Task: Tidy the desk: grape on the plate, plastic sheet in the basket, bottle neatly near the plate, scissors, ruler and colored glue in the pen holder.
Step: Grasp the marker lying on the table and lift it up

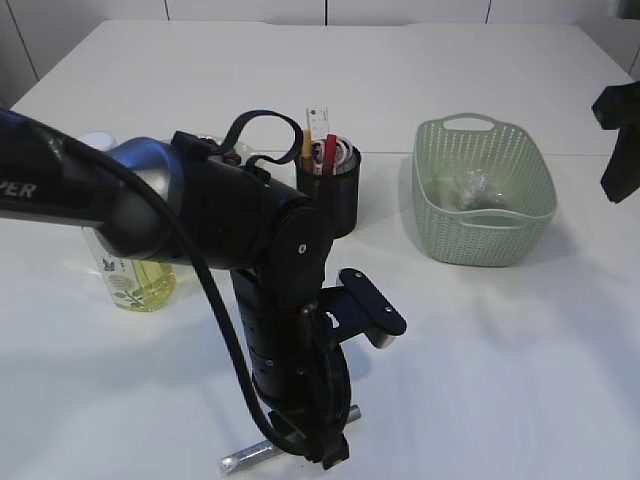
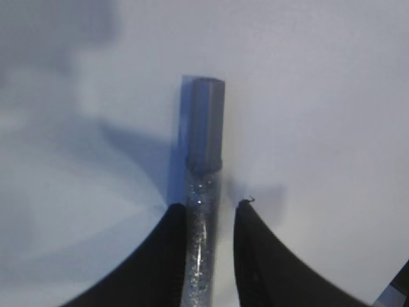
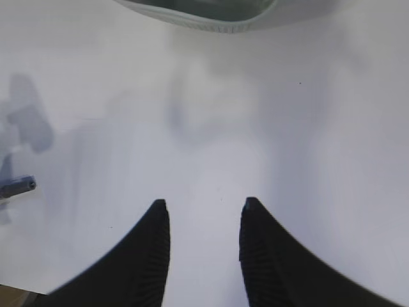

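The colored glue (image 2: 203,192), a silver glitter tube with a grey cap, lies flat near the table's front edge (image 1: 245,460). My left gripper (image 2: 211,204) is lowered over it. The left finger touches the tube and a narrow gap still separates the right finger from it. My right gripper (image 3: 204,204) hangs open over bare table, holding nothing. The black pen holder (image 1: 335,190) has a ruler (image 1: 311,125) and red-handled scissors (image 1: 328,150) in it. A crumpled plastic sheet (image 1: 470,187) lies in the green basket (image 1: 483,230). The bottle (image 1: 135,275) of yellow liquid stands at the left. My left arm partly hides the plate and grape.
My left arm (image 1: 200,200) crosses the left half of the exterior view and blocks what lies behind it. The right arm (image 1: 622,140) is raised at the far right edge, beside the basket. The glue's cap end (image 3: 19,187) shows at the left of the right wrist view.
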`<action>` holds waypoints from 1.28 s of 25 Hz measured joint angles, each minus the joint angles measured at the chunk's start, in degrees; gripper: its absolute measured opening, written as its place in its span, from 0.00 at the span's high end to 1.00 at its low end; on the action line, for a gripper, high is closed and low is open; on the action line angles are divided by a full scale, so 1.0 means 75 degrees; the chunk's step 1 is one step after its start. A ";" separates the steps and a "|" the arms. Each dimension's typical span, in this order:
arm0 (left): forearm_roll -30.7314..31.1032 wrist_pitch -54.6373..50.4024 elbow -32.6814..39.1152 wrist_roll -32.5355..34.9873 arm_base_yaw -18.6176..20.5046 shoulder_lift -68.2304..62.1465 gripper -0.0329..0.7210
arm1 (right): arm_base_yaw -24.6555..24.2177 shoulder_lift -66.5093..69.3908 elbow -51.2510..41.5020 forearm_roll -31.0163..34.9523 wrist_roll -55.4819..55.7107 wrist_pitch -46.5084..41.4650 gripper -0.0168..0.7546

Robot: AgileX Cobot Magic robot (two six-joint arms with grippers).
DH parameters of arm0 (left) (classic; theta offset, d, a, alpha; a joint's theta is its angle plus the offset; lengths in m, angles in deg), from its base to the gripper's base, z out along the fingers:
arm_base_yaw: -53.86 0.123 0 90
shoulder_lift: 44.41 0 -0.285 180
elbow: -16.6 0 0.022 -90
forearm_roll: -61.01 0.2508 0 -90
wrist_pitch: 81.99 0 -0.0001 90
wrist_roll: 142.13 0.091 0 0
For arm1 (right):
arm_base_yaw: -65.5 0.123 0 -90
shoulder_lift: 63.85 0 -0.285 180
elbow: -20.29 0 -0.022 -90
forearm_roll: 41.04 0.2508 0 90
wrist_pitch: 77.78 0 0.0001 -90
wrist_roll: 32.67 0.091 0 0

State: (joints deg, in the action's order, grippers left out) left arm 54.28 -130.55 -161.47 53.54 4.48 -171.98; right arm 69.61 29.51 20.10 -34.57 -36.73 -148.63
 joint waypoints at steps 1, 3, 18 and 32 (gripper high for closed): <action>0.0000 -0.0014 0.0000 0.0000 0.0000 0.0000 0.72 | 0.0000 0.0000 0.0000 0.0000 0.0000 0.0000 0.58; 0.0000 -0.0029 0.0000 0.0000 0.0000 0.0000 0.75 | 0.0000 0.0000 0.0000 0.0000 0.0000 0.0000 0.58; 0.0000 -0.0067 0.0000 0.0000 0.0000 0.0000 0.80 | 0.0000 0.0000 0.0000 0.0000 -0.0015 0.0000 0.58; -0.0063 -0.0083 0.0000 0.0000 0.0000 -0.0176 0.77 | 0.0000 0.0000 0.0000 0.0000 -0.0015 0.0000 0.58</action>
State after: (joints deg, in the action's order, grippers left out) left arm 53.81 -131.17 -161.47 53.54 4.48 -173.30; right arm 69.61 29.51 20.10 -34.57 -36.85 -148.63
